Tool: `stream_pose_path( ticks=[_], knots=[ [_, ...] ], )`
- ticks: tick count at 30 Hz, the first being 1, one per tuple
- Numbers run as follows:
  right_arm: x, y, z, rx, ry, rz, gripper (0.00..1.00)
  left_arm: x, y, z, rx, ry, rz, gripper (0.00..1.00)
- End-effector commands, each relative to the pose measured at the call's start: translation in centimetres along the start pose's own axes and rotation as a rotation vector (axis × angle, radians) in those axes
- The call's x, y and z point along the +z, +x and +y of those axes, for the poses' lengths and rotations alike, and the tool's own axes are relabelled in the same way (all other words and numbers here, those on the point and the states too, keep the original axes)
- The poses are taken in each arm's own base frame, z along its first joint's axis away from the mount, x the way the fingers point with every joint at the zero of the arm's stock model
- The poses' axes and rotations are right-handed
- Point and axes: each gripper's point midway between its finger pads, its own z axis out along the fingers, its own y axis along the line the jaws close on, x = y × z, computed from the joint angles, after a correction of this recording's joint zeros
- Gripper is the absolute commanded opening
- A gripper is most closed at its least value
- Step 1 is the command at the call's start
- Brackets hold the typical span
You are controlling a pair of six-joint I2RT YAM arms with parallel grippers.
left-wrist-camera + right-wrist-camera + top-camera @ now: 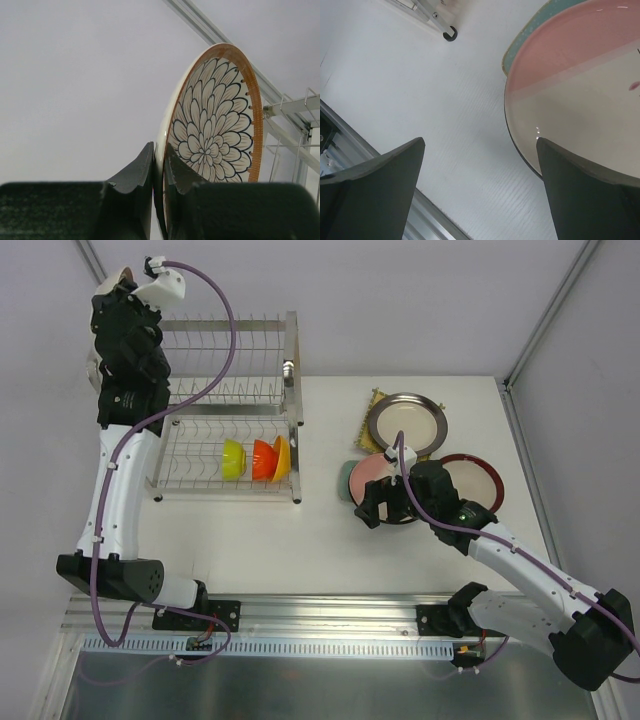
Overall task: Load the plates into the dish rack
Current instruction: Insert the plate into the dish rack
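Note:
My left gripper (159, 165) is shut on the rim of a brown-rimmed petal-pattern plate (215, 125), held on edge. In the top view the left gripper (118, 302) is raised over the back left of the dish rack (230, 405), and the arm hides most of that plate. My right gripper (480, 141) stands open, low over the table at the near edge of the pink-and-white plate (580, 85), with one finger over its rim. That plate (378, 472) lies on a pale teal dish (347, 480). A dark-rimmed cream plate (405, 422) and a red-rimmed plate (478, 478) lie nearby.
Green (233, 459), orange (263, 459) and yellow (282, 457) bowls stand in the rack's lower tier. A yellow woven square (372, 400) peeks out from under the cream plate. A rack foot (450, 35) stands left of the teal dish (530, 35). Rack wires (295, 130) show right of the held plate.

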Motion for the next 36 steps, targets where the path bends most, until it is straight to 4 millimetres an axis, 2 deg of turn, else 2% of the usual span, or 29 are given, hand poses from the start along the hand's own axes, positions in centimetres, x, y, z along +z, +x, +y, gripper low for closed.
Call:
stream_pose_path(
  ticks=[1,13,21,27,36],
  knots=[
    [-0.3,-1.5,0.5,-0.026,-0.018,-0.067,1.0,-2.1,-2.4,6.9,-0.096,-0.186,-0.098,0.0],
    [-0.3,-1.3,0.5,-0.031,-0.013,-0.07,0.99,-1.9,-1.8,4.4,-0.053,-0.151,-0.023,0.0],
    [-0.4,-1.1,0.5,-0.041,-0.007,-0.072,0.99,-1.1,-1.3,3.3,-0.057,-0.149,0.018,0.0],
    [-0.4,-1.1,0.4,-0.042,-0.003,-0.075,1.0,-0.2,-1.0,1.6,-0.051,-0.121,0.04,0.0],
    [-0.4,-1.1,0.3,-0.045,0.002,-0.078,1.0,0.3,-1.2,0.6,-0.083,-0.096,0.045,0.0]
  ],
)
